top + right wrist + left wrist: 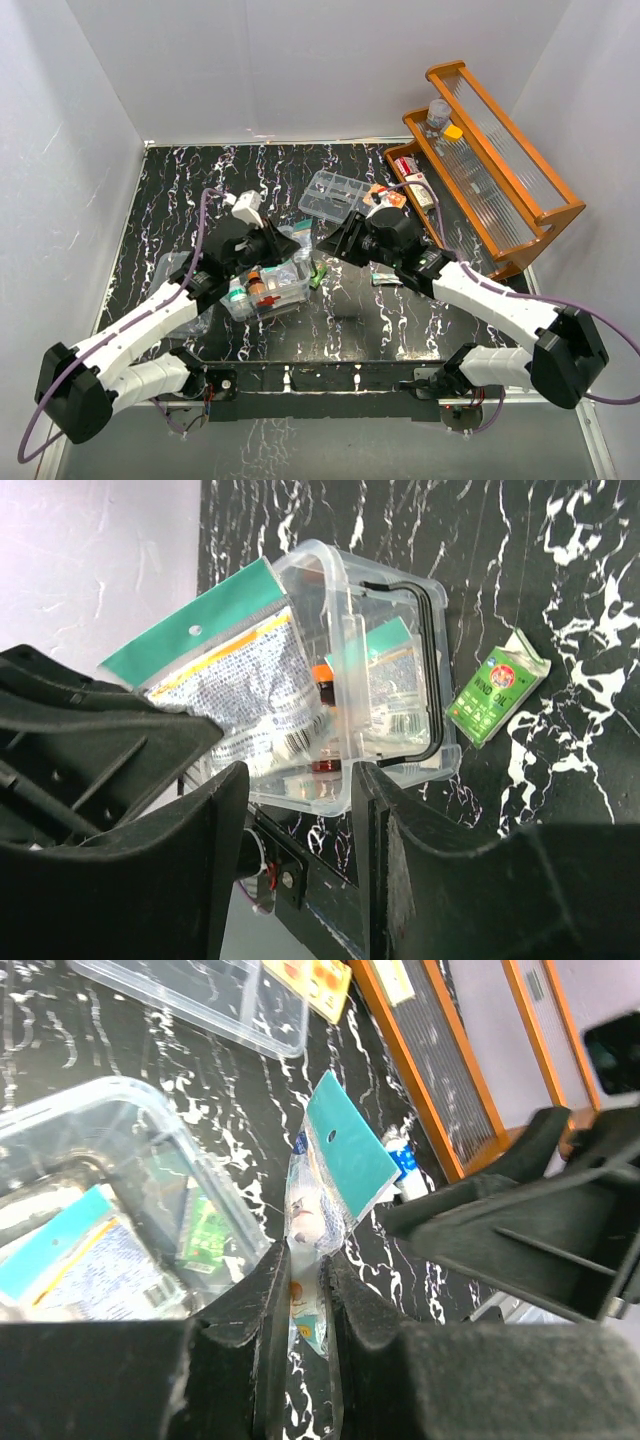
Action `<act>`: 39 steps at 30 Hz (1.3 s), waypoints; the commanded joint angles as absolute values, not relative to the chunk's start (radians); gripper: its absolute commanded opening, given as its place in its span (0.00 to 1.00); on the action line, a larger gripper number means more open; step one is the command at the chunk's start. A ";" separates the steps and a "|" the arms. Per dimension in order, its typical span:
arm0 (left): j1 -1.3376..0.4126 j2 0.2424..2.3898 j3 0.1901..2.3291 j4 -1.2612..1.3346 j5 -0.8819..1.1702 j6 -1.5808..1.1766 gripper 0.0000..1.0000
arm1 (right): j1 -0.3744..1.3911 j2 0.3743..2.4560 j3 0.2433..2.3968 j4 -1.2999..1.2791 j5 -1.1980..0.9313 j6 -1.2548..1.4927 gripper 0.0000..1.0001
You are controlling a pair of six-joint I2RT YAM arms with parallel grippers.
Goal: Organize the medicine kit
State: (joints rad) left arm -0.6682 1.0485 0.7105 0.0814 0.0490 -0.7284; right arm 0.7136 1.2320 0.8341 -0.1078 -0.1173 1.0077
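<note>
The medicine kit is a clear box, open, with bottles and packets inside. It also shows in the left wrist view and in the right wrist view with its black handle. My left gripper is shut on a clear packet with a teal header card, held just beside the kit's right end. My right gripper is open and empty, close to the left gripper and facing the kit.
A green carton lies right of the kit. A clear compartment tray sits behind. An orange-brown wooden rack with bottles stands at the right. A small tube lies near it.
</note>
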 commanded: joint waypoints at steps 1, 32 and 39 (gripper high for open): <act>-0.618 0.968 0.789 -0.106 0.051 -0.696 0.04 | 0.719 1.148 0.849 -0.098 -0.056 0.961 0.44; -0.606 1.160 0.663 -0.033 0.041 -0.926 0.08 | 0.719 1.125 0.834 -0.144 0.023 0.960 0.45; -0.606 1.189 0.651 -0.073 0.017 -0.912 0.14 | 0.719 1.123 0.830 -0.151 0.034 0.955 0.45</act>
State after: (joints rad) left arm -0.6098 1.1965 0.6647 -0.0673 0.0257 -0.9131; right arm 0.7136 1.1416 0.8211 -0.1680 0.0051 0.9695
